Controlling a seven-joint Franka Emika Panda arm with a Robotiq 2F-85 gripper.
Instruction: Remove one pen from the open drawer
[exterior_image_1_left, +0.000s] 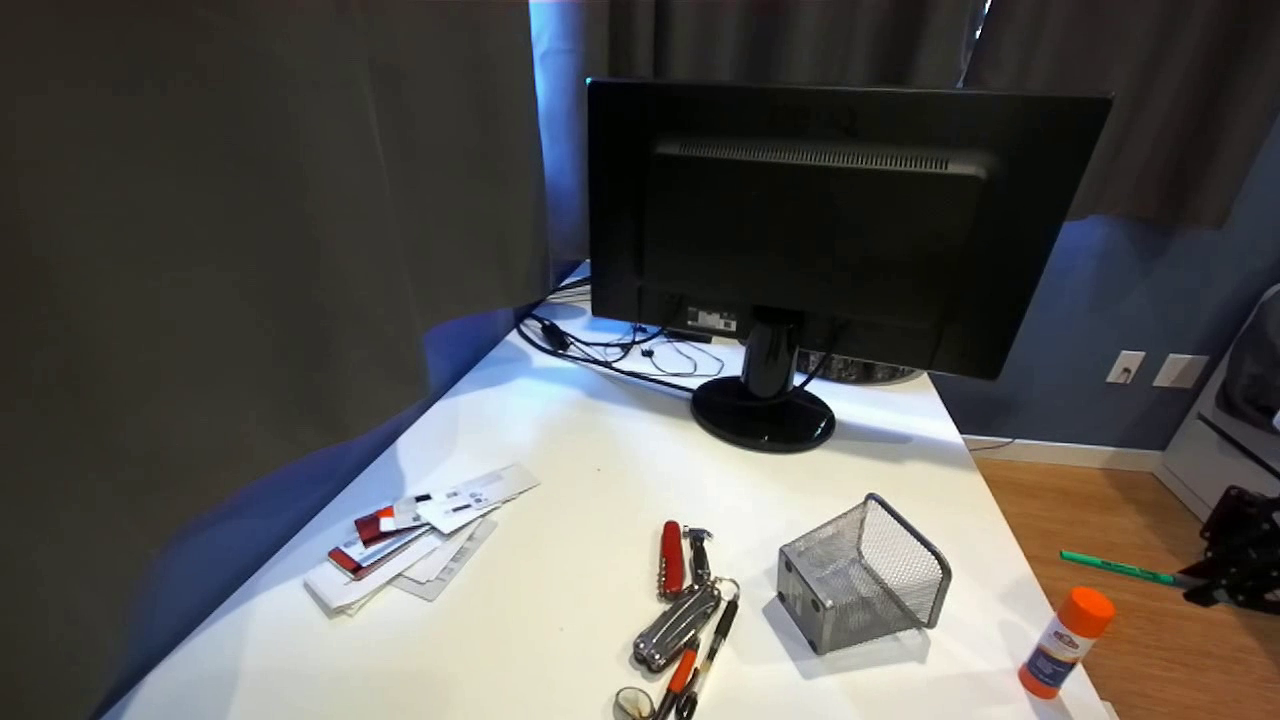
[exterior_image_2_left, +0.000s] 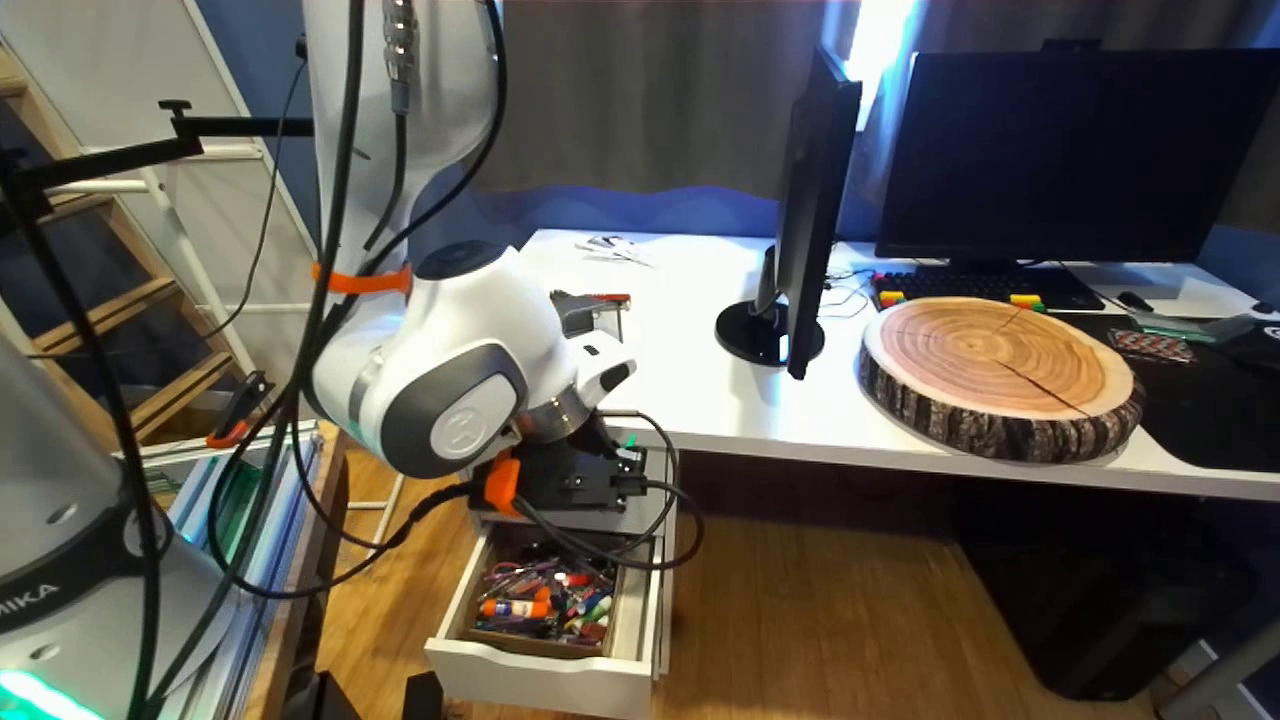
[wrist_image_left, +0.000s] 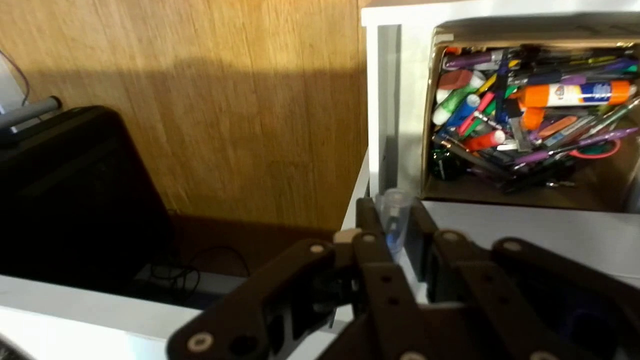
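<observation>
The gripper pinches the green pen, lower right in an exterior view, near one end, probably to leave its length free; the pen is outside the drawer, upper right in the wrist view.

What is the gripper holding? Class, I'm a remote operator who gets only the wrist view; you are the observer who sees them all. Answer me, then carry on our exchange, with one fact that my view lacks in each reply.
Observer: A green pen; in an exterior view it sticks out of the gripper.
Operator: My view doesn't show me that colour. Does anything stand near the edge of the desk?
Observer: Yes, a glue stick with an orange cap stands upright there.
Operator: What else is on the desk, near that glue stick?
Observer: A mesh basket, lying on its side.
</observation>
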